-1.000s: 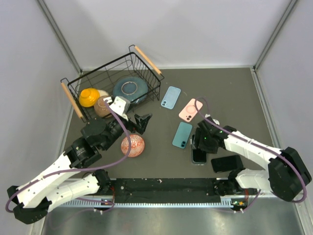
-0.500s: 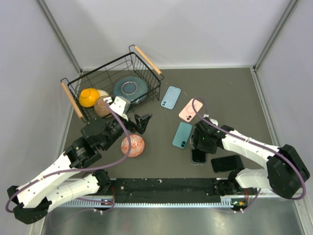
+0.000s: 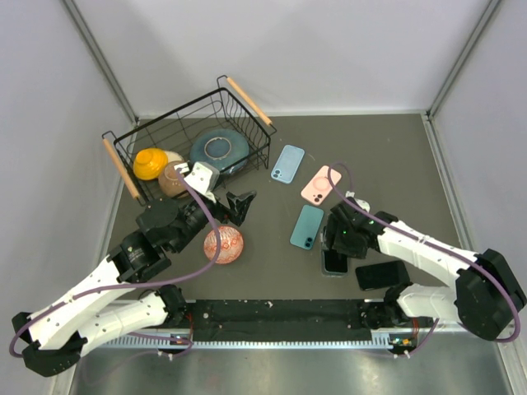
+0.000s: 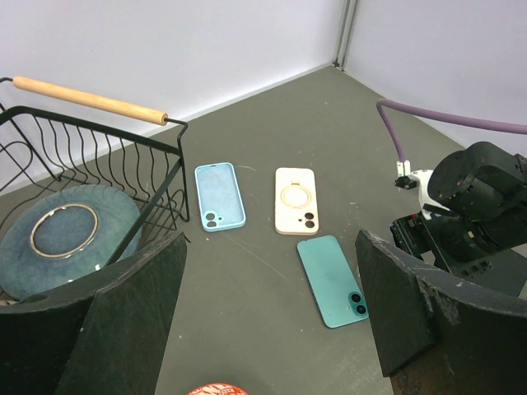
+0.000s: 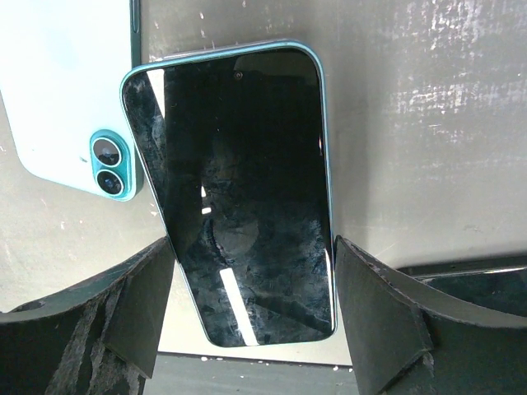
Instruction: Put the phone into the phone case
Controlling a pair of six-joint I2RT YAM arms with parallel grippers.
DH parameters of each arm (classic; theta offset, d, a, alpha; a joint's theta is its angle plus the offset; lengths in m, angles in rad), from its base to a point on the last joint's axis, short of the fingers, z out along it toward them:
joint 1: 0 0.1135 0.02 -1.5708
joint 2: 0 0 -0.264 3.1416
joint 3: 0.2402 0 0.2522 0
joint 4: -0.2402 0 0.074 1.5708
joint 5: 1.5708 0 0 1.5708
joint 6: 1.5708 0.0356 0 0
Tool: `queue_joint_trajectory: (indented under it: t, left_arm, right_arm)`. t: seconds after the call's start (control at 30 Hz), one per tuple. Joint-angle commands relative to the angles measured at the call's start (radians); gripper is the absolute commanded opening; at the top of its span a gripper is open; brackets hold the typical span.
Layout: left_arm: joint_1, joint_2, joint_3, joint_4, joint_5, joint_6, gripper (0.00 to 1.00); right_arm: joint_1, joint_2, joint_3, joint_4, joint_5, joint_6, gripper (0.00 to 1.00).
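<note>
A phone with a black screen and teal rim (image 5: pixel 239 189) is held face up, tilted, between my right gripper's fingers, also seen in the top view (image 3: pixel 334 262). My right gripper (image 5: pixel 254 243) is closed on it, one finger on each side, against its long edges; in the top view the gripper (image 3: pixel 334 247) covers the phone's far end. A teal phone (image 3: pixel 307 226) lies face down just left of it. A pink case (image 3: pixel 320 185) and a light blue case (image 3: pixel 287 164) lie farther back. My left gripper (image 3: pixel 241 202) is open and empty, left of the phones.
A black flat phone or case (image 3: pixel 381 274) lies right of the right gripper. A wire basket (image 3: pixel 247 103) at the back left holds a blue plate (image 3: pixel 219 151) and two bowls. A red patterned bowl (image 3: pixel 223 244) sits by the left arm.
My right gripper shifted slightly with the black-screen phone and came back. The other phones, the cases and the left arm have not moved.
</note>
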Motion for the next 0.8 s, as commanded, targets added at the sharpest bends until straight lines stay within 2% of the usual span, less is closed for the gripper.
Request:
queue_joint_trajectory:
  t: [0.0,0.43,0.77]
  left_arm:
    - [-0.005,-0.008,0.000,0.035,0.006,-0.007,0.89]
    - [-0.005,-0.010,-0.001,0.036,0.003,-0.005,0.89]
    - [-0.005,-0.013,0.000,0.036,0.004,-0.005,0.89]
  right_arm:
    - [0.014,-0.032,0.035,0.021,-0.002,0.014,0.72]
    - [0.048,0.006,0.022,0.035,0.029,0.017,0.72]
    - [0.051,0.042,0.016,0.049,0.049,0.027,0.77]
